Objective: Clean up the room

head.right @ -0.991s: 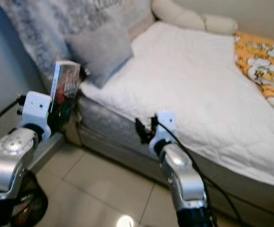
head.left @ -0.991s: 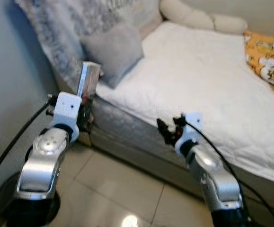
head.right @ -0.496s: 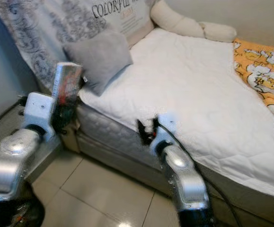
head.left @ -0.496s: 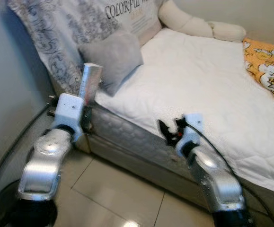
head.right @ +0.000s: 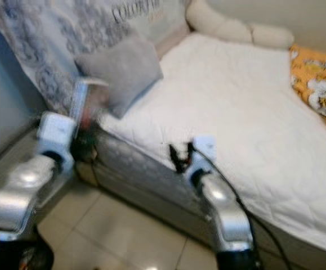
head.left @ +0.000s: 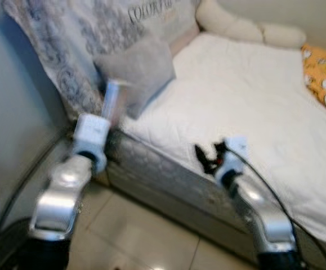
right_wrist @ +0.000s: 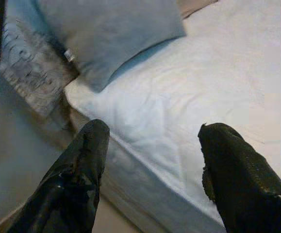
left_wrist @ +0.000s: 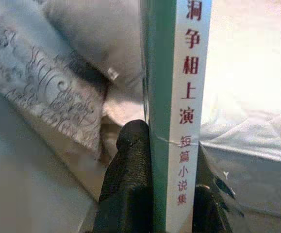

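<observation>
Left eye view, blurred: left tool raised at the near left corner of the bed, clamped on an upright book. Grey pillow just beyond the book, leaning on a patterned cushion at the bed's left end. Right tool held over the bed's near edge, fingers spread, nothing between them. Orange blanket at far right; cream bolster along the far side.

Right eye view: same layout; tiled floor below both arms.

Left wrist view: book spine with red Chinese characters pinched between two black fingers, pillow and bed behind.

Right wrist view: two fingers wide apart, empty, over white bedsheet near the grey pillow.
</observation>
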